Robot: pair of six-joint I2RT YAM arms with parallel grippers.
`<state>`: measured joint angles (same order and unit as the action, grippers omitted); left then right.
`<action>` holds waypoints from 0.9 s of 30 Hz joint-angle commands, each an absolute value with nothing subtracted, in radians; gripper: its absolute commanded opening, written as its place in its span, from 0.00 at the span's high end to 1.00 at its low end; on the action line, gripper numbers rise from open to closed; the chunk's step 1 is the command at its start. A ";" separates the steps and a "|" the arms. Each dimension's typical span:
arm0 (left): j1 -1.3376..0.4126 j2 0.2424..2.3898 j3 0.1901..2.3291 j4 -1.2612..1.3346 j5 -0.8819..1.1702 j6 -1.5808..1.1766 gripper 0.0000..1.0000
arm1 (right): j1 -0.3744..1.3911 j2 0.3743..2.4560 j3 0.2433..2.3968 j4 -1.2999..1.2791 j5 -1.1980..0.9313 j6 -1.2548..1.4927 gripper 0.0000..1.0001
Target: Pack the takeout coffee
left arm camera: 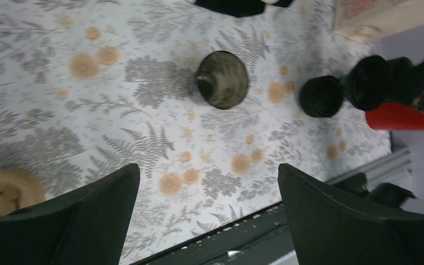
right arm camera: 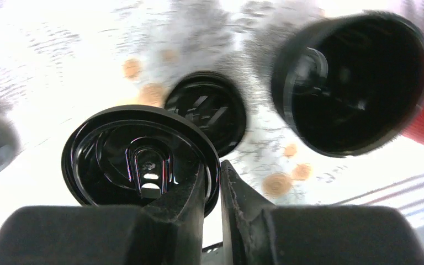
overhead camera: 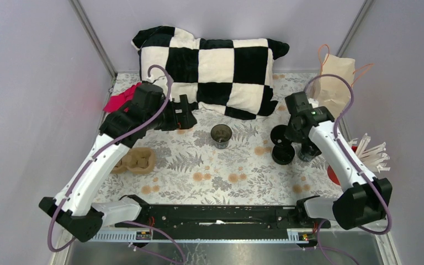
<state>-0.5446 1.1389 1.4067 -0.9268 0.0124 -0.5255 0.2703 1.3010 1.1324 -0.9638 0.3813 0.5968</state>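
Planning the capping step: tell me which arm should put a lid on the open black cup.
Right. The right gripper pinches the rim of a black lid, and the open black cup stands just beside it. The left gripper is open, empty and farther off.

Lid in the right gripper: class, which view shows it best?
Right wrist: the lid is close and sharp, rim pinched by the right gripper. Top external shows a small dark disc; left wrist only distant dark shapes, indistinct.
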 commanded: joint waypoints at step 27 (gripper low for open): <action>-0.566 1.441 1.460 -0.900 0.343 -0.701 0.51 | 0.766 1.681 1.729 -0.953 -0.021 0.407 0.87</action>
<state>-0.5587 1.4193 1.4498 -0.8925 0.3843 -0.7067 0.7509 1.6722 1.6577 -0.9096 -0.0631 0.4049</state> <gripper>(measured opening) 0.516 0.186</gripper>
